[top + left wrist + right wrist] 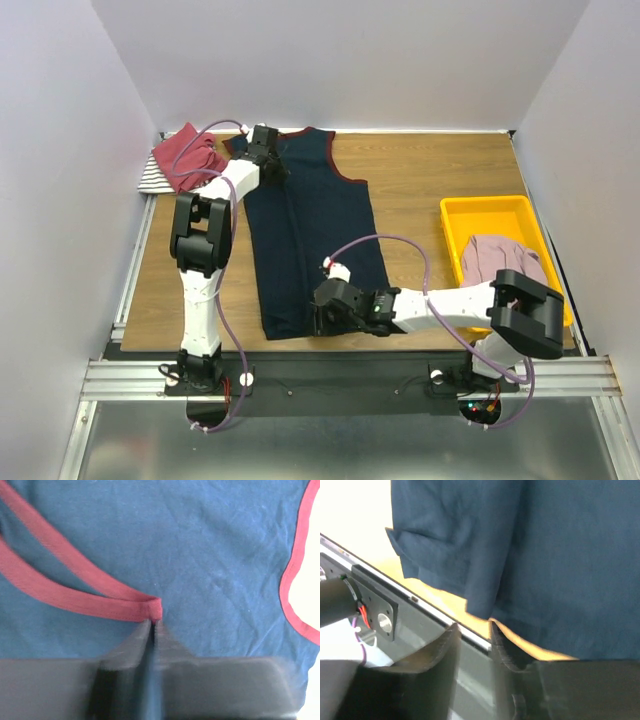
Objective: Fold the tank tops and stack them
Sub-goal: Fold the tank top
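The navy tank top (310, 230) with maroon trim lies lengthwise on the table, folded in half. My left gripper (268, 152) is at its far end over the shoulder straps. In the left wrist view its jaws (152, 621) stand only a slit apart, and the folded end of a maroon strap (75, 602) lies right at the tips on the navy cloth (200, 545). My right gripper (318, 310) is at the near hem. It is open (472, 627) with nothing between the fingers, and the navy hem (545, 555) lies just beyond the tips.
A red tank top (185, 155) lies bunched on a striped one (150, 182) at the far left corner. A pale pink tank top (495, 262) sits in the yellow tray (488, 208) on the right. The metal rail (420, 607) of the table's near edge runs under the right fingers.
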